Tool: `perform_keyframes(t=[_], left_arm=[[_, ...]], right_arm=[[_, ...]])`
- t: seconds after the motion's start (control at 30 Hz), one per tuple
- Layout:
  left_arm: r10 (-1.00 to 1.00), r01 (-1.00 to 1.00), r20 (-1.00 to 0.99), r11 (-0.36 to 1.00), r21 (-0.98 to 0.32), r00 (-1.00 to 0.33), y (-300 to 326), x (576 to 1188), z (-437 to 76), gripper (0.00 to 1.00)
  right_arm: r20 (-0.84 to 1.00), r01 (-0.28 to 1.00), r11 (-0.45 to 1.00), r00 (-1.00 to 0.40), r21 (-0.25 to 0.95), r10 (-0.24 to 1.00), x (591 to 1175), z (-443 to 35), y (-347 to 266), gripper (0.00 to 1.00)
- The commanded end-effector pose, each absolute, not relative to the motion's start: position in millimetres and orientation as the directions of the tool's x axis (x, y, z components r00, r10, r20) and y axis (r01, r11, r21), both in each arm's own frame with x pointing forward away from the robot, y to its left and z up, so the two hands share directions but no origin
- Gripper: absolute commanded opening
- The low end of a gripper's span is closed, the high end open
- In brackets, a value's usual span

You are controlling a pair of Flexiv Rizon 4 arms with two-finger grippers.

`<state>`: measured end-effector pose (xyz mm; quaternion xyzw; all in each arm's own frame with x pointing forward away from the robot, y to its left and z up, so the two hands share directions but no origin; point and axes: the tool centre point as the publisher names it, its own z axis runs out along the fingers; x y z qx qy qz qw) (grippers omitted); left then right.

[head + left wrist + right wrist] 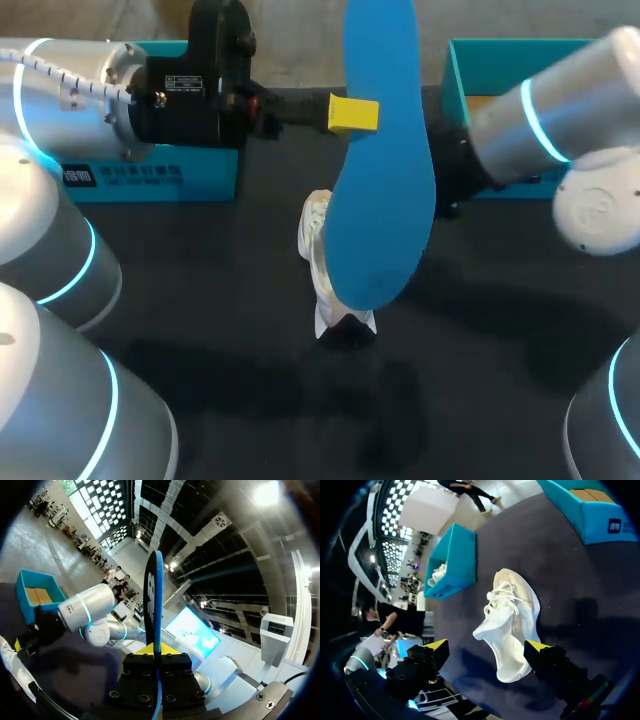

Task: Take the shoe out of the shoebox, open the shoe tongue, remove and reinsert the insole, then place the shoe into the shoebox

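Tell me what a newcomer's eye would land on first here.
The big blue insole, held up in the air by the left gripper, which is shut on it, fills the middle of the head view. Beneath it the white shoe lies on the black table, with the right gripper open above it.

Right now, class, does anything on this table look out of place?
The blue foam insole is in the air, pinched roughly flat in the left gripper, not inside the white lace-up shoe, which lies on the dark table outside the teal boxes, tongue flopped out.
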<state>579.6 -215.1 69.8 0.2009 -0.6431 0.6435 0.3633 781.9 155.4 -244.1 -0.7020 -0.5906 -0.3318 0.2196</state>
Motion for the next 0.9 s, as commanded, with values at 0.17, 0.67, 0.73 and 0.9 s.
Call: perform_keyframes(t=[0.17,0.67,0.73,0.9], left_arm=[[0.208,-0.726,0.726,0.093,-0.682,-0.655,-215,579,70,0.00],[0.208,-0.726,0.726,0.093,-0.682,-0.655,-215,579,70,0.00],[0.208,-0.726,0.726,0.093,-0.682,-0.655,-215,579,70,0.00],[0.208,-0.726,0.726,0.093,-0.682,-0.655,-215,579,70,0.00]], right_arm=[[0.905,0.966,-0.250,0.050,0.063,0.423,775,-217,128,1.00],[0.967,0.972,-0.215,-0.034,0.091,0.253,790,-178,126,1.00],[0.975,0.974,-0.206,-0.046,0.091,0.215,790,-171,126,1.00],[0.981,0.977,-0.182,-0.079,0.112,0.177,790,-155,127,1.00]])
